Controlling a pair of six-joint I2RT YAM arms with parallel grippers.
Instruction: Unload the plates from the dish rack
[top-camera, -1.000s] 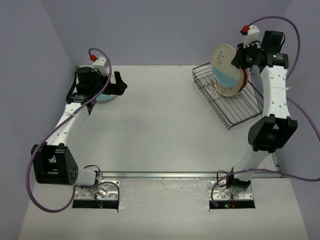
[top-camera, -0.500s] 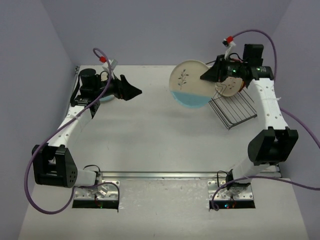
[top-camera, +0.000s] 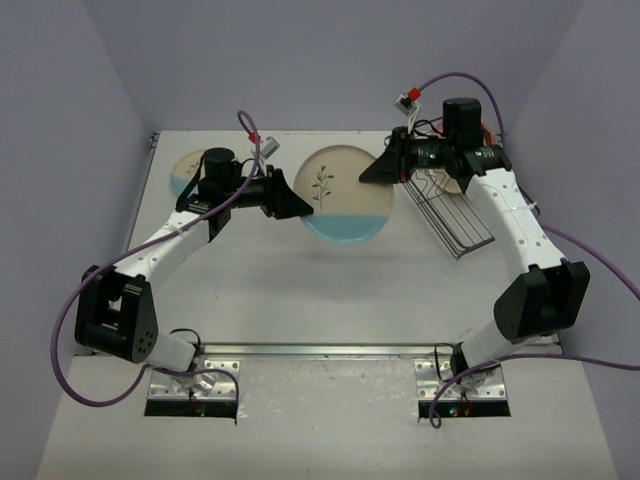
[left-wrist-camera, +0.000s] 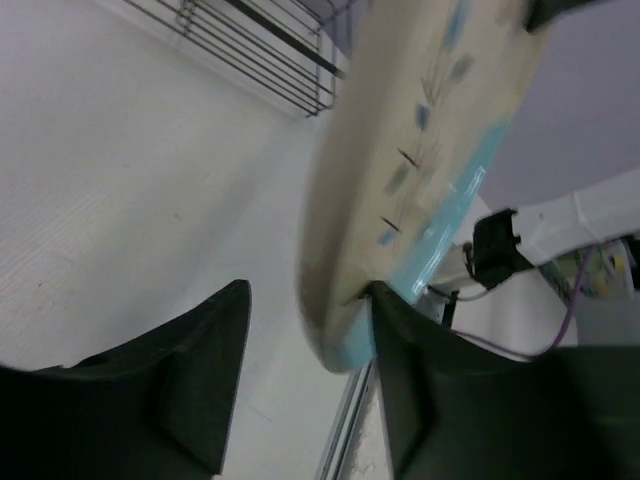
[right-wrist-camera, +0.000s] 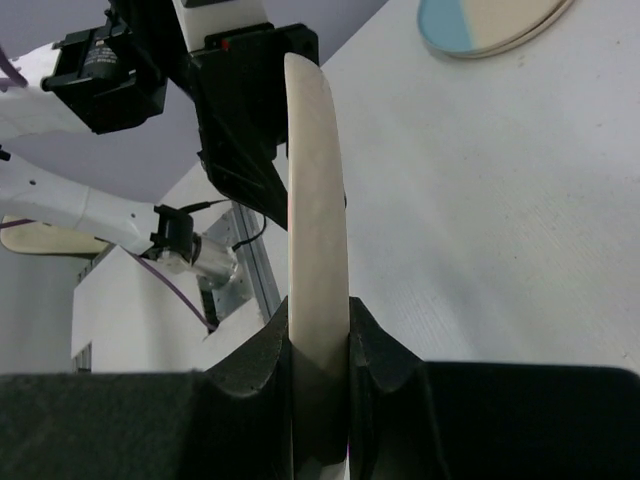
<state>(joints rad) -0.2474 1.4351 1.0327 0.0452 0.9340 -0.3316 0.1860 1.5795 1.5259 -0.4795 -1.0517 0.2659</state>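
Note:
A cream plate with a light-blue segment (top-camera: 345, 195) hangs tilted above the middle of the table. My right gripper (top-camera: 372, 170) is shut on its right rim; in the right wrist view both fingers press the edge-on plate (right-wrist-camera: 318, 200). My left gripper (top-camera: 303, 205) is at the plate's left rim. In the left wrist view the rim (left-wrist-camera: 345, 300) sits between the jaws: the right finger touches it and a gap remains at the left finger. A second plate (top-camera: 186, 172) lies flat at the far left. The dish rack (top-camera: 455, 215) stands at the back right.
Another plate (top-camera: 452, 184) stands in the rack, mostly hidden behind my right arm. The rack's wires (left-wrist-camera: 260, 50) show at the top of the left wrist view. Purple walls close in the table on three sides. Both arm bases sit at the near edge.
My right gripper lifted the plate out of the rack and carried it left to mid-table. My left arm swung right to meet it, and its jaws narrowed around the rim.

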